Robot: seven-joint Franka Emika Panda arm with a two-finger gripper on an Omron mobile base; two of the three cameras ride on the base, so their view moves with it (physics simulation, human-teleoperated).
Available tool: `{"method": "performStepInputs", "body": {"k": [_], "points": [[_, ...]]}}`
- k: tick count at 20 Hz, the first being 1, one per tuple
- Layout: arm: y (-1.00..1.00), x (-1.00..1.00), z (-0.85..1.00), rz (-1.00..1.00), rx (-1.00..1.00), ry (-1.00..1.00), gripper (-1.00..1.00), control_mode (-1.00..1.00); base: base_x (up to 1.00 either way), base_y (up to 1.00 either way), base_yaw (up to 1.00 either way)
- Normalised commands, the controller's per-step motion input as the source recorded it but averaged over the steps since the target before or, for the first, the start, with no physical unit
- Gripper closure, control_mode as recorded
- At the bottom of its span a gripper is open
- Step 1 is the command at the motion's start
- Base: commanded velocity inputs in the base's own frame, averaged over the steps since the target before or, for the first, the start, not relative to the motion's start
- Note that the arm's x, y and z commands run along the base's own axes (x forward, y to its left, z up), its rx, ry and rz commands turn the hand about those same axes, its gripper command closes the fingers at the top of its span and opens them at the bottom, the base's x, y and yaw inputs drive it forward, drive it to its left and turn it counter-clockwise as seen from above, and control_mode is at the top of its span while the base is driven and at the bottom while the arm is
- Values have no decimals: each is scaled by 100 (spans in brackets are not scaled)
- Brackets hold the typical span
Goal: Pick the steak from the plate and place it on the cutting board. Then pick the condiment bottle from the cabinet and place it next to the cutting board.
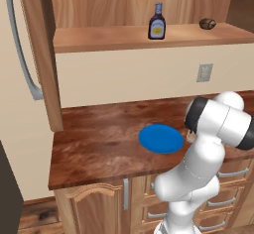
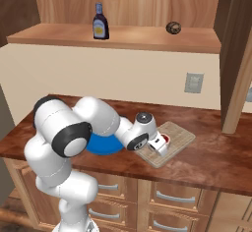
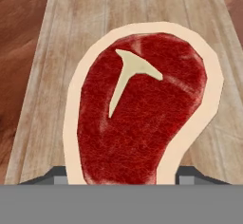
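Steak (image 3: 142, 109) drop-off on the cutting board (image 2: 178, 136)

Gripper (image 2: 161, 146) hangs low for release; can't tell if it's let go.

From the left base view the arm hides the cutting board and most of the steak (image 1: 190, 136); only a sliver shows beside the elbow. From the right base view the forearm covers the back part of the plate (image 2: 101, 145), and the hand covers most of the steak. In the hand view the steak's near end is cut off, and the fingers (image 3: 54, 174) barely show.
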Motion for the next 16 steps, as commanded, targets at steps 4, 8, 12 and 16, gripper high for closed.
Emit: {"method": "performStepInputs", "body": {"k": [4,8,12,16], "points": [[-5,0,0,1,0,-1,-100,-100,0,0,0],[-8,-1,0,1,1,-7,-100,-100,0,0,0],[-7,-11,12,1,1,-8,-100,-100,0,0,0],[-3,-18,38,0,0,-9,-100,-100,0,0,0]]}}
